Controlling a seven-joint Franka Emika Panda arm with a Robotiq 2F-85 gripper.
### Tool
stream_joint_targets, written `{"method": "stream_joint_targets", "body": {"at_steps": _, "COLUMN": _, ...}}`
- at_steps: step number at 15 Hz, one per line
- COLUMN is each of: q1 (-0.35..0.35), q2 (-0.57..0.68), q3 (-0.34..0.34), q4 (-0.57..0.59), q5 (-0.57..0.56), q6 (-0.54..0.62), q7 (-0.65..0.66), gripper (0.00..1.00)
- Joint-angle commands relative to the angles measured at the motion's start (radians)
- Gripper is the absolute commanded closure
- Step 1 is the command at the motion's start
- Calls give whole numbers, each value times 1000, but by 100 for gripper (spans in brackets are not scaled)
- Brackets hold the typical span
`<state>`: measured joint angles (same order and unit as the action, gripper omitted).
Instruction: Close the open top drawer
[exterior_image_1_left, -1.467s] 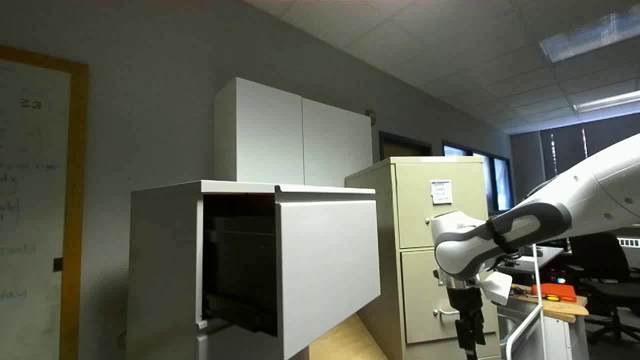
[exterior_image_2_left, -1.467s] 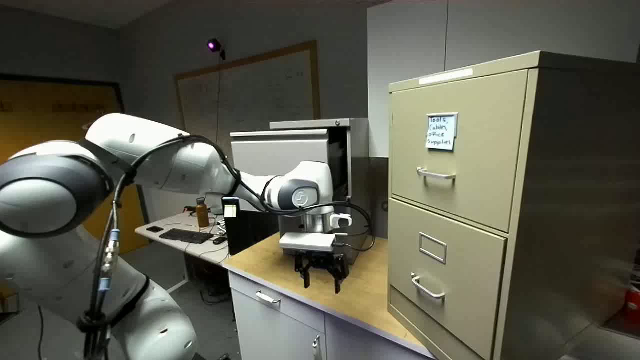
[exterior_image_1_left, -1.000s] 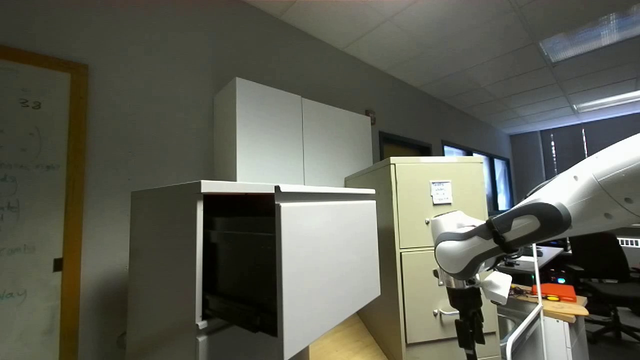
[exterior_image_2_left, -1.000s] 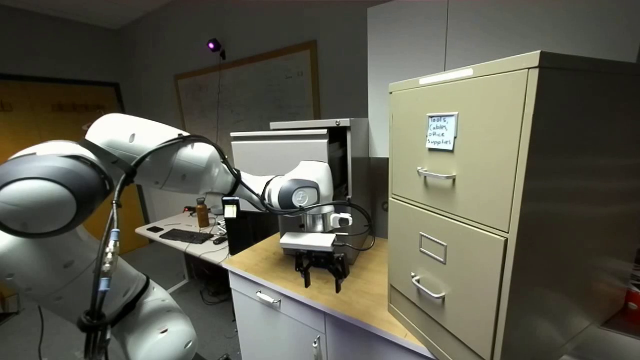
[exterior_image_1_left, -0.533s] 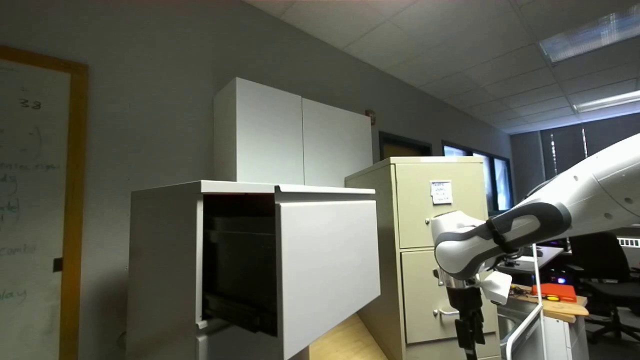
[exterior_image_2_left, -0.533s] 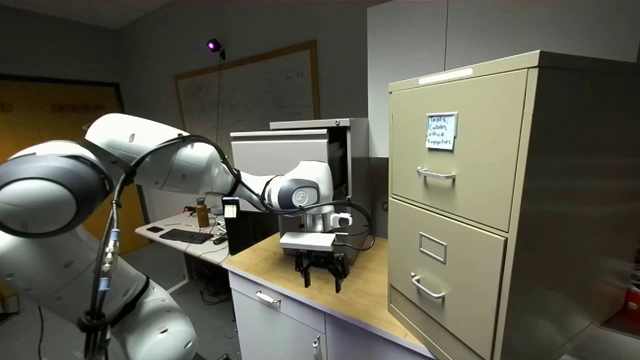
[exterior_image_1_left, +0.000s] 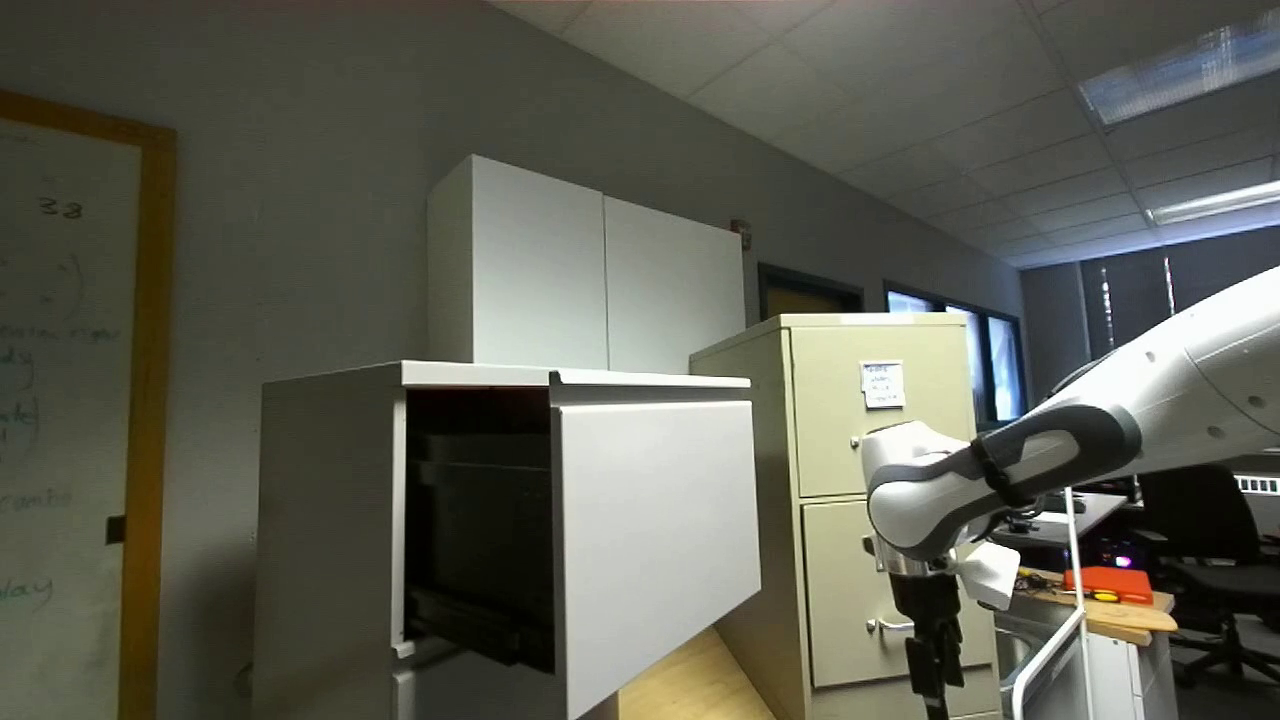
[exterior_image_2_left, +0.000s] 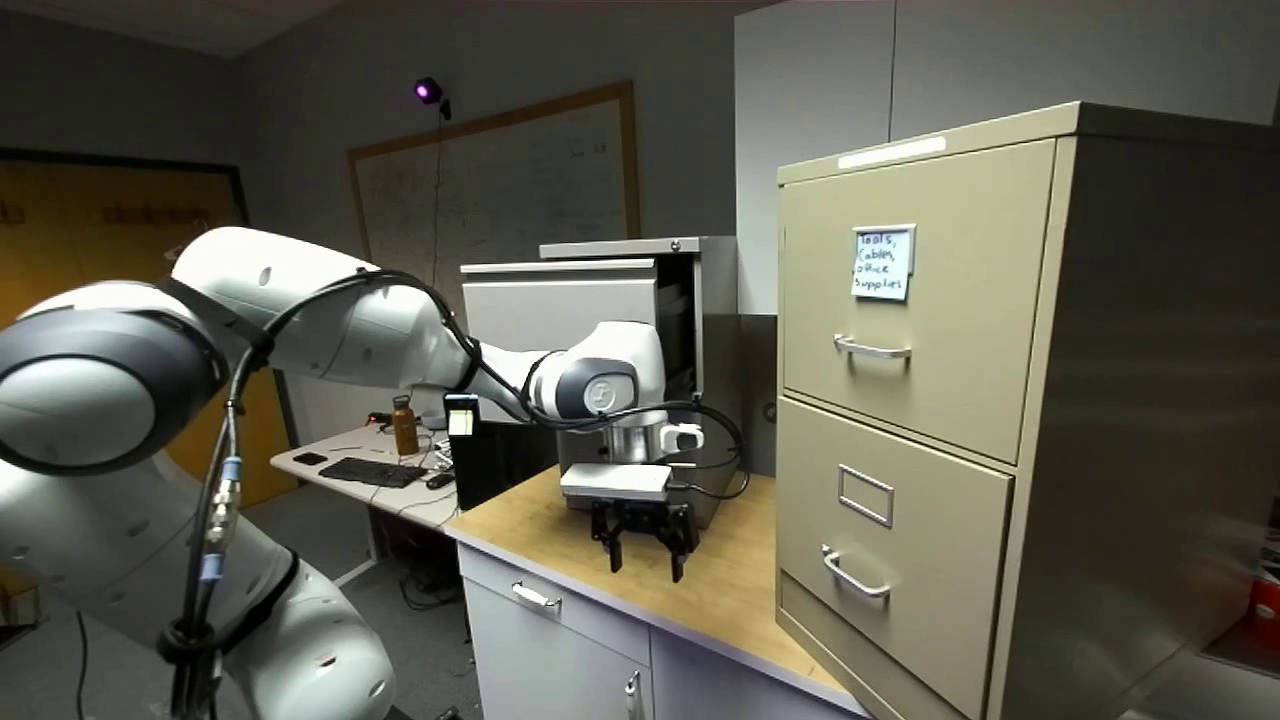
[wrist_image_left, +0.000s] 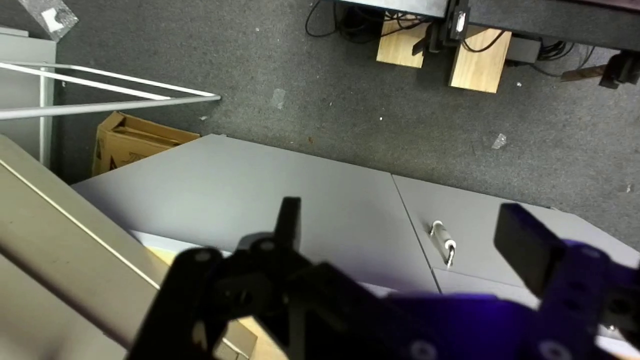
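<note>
Wrist view: gripper (wrist_image_left: 400, 212) has its jaws apart, nothing between, near the front edge of the surface (exterior_image_2_left: 740, 590). Top drawer (exterior_image_2_left: 545, 310) juts out by the far corner. Imo raise the gripper, jaws together, then push mid-front, dead straight.

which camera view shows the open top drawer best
An exterior view shows the top drawer best: nothing blocks its white front or dark side opening. In an exterior view where the robot arm crosses that front, part is hidden. The wrist view doesn't show the drawer.
</note>
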<state>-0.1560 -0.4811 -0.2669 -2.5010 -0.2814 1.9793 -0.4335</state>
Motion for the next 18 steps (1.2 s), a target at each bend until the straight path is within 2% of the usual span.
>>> {"method": "stream_joint_targets", "body": {"at_steps": 1, "q1": 18, "q2": -36, "q3": 21, "q4": 9, "q5": 26, "q6": 21, "q7": 6, "gripper": 0}}
{"method": "stream_joint_targets", "body": {"at_steps": 6, "q1": 58, "q2": -122, "q3": 56, "q4": 38, "q5": 64, "q6": 50, "q7": 9, "gripper": 0}}
{"method": "stream_joint_targets", "body": {"at_steps": 7, "q1": 67, "q2": -144, "q3": 61, "q4": 45, "q5": 74, "q6": 56, "q7": 9, "gripper": 21}}
{"method": "stream_joint_targets", "body": {"at_steps": 9, "q1": 86, "q2": -185, "q3": 74, "q4": 59, "q5": 89, "q6": 72, "q7": 15, "gripper": 32}}
{"method": "stream_joint_targets", "body": {"at_steps": 13, "q1": 135, "q2": -267, "q3": 83, "q4": 80, "q5": 141, "q6": 130, "q7": 20, "gripper": 64}}
{"method": "stream_joint_targets", "body": {"at_steps": 16, "q1": 172, "q2": -318, "q3": 82, "q4": 69, "q5": 200, "q6": 231, "q7": 42, "gripper": 87}}
{"method": "stream_joint_targets", "body": {"at_steps": 18, "q1": 191, "q2": -344, "q3": 86, "q4": 53, "q5": 236, "q6": 303, "q7": 63, "gripper": 94}}
